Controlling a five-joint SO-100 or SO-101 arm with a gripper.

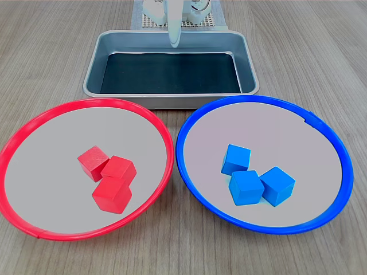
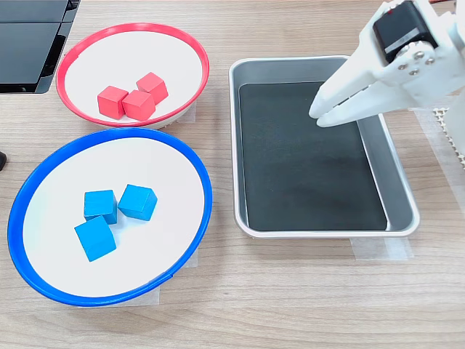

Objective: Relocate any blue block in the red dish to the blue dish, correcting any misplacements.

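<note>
In the blue dish (image 2: 29, 190) lie three blue blocks (image 2: 100, 206), well apart from the empty end effector (image 2: 320, 115), its tips together, above the metal tray (image 2: 240, 145).

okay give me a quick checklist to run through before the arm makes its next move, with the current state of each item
1. No blue cube left in the large shallow red-rimmed round dish: ok, it holds only three small red cubes.
2. All blue cubes in the large shallow blue-rimmed round dish: ok, three small bright-blue cubes lie there.
3. White gripper empty: ok, its jaws are together with nothing between them.
4. Gripper clear of both dishes: ok, it hangs over the rectangular metal tray in the second exterior view.
5. Tray empty: ok, only its dark liner shows.
6. Further move needed: probably not; the sorting looks done.
</note>
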